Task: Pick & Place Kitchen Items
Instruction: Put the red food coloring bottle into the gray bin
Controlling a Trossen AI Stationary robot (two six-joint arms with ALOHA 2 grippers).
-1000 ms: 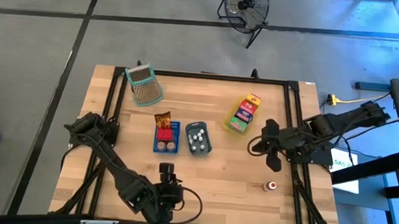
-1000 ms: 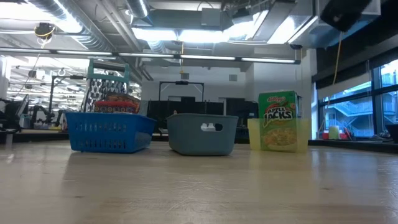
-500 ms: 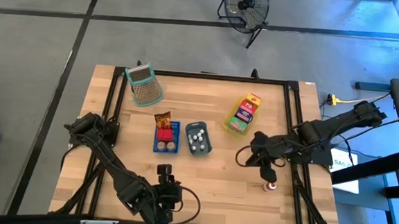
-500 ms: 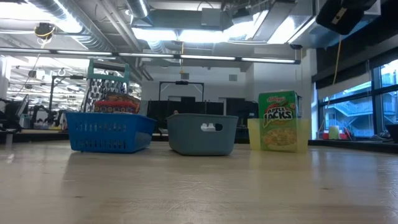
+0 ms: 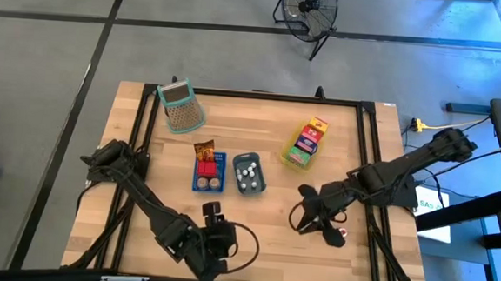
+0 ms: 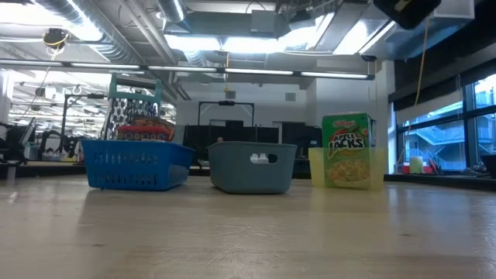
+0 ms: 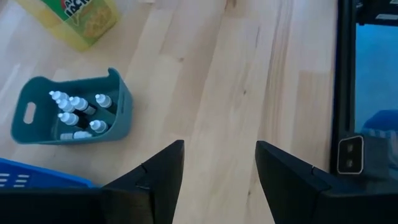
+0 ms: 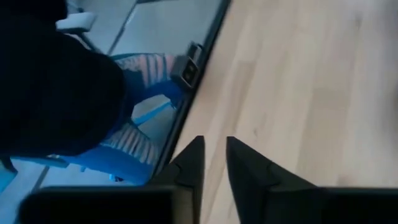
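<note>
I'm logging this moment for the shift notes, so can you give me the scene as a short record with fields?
surface: wooden table
blue tray: red tin and brown packet inside
grey-blue tray: small white-capped bottles inside
yellow tray: small cartons inside
box grater: far left part of the table
small jar: loose, near the right edge
right tool: beside the jar, fingers narrowly apart, holding nothing
left tool: near front edge, open, empty

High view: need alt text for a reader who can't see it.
Seen from above, the right end effector is over the wooden table beside a small jar. Mid-table sit a blue tray, a grey-blue tray and a yellow tray. The left end effector waits near the front edge.
</note>
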